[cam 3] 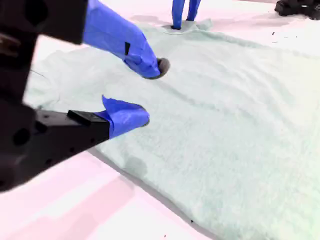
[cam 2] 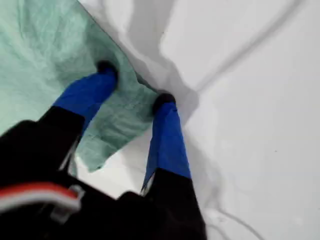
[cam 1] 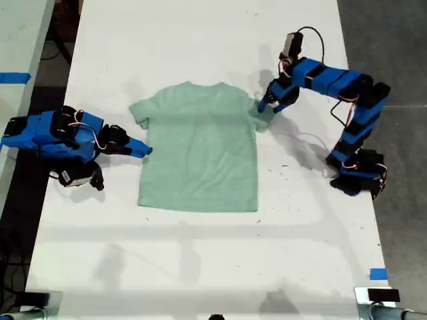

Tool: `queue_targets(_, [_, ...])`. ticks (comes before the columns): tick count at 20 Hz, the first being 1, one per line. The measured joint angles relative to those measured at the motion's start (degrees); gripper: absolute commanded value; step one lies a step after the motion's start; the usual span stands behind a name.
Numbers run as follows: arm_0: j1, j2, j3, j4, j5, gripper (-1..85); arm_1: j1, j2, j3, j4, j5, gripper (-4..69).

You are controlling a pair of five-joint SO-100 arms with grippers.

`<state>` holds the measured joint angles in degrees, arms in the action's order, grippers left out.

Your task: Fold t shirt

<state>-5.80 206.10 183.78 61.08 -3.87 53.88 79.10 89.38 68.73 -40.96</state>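
While my first hand [cam 2: 135,85] straddles t shirt [cam 1: 200,147] sleeve, seemingly ungripped, my second hand [cam 3: 147,92] open.

T shirt flat on the desk between two arms.

The t shirt [cam 1: 199,147] lies spread mid-desk [cam 1: 200,40], neck toward the far edge. My first gripper [cam 1: 268,107] stands at the sleeve on the exterior view's right, one finger on the cloth, one just off its edge. My second gripper [cam 1: 141,150] sits at the shirt's side on the exterior view's left, fingers apart over the hem.
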Motion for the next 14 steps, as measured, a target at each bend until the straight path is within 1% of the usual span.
queue_targets(2, [0.0, 0.0, 0.0, 0.0, 0.0, 11.4, -0.8, -1.9, -3.7, 1.4, 0.0, 0.1])
queue_targets(4, [0.0, 0.0, 0.0, 0.0, 0.0, 11.4, -0.9, -1.2, -5.7, 4.7, -0.4, 0.1])
queue_targets(6, [0.1, 0.0, 0.0, 0.0, 0.0, 11.4, -3.4, 2.8, -8.2, 5.8, -0.5, 0.1])
queue_targets(8, [0.0, 0.0, 0.0, 0.0, 0.0, 11.4, -9.9, 6.4, -14.2, 6.9, -0.5, 0.1])
queue_targets(11, [0.0, 0.0, 0.0, 0.0, 0.0, 11.4, -21.9, 6.9, -19.9, 6.0, 0.5, 0.2])
queue_targets(12, [0.0, 0.0, 0.0, 0.0, 0.0, 11.4, -25.1, 6.9, -20.0, 4.5, 1.2, 1.7])
queue_targets(13, [0.0, 0.0, 0.0, 0.0, 0.0, 11.4, -27.8, 6.9, -20.0, 2.5, 1.8, 9.5])
queue_targets(14, [0.0, 0.0, 0.0, 0.0, 0.0, 11.4, -29.7, 6.9, -20.0, 0.4, 1.9, 21.3])
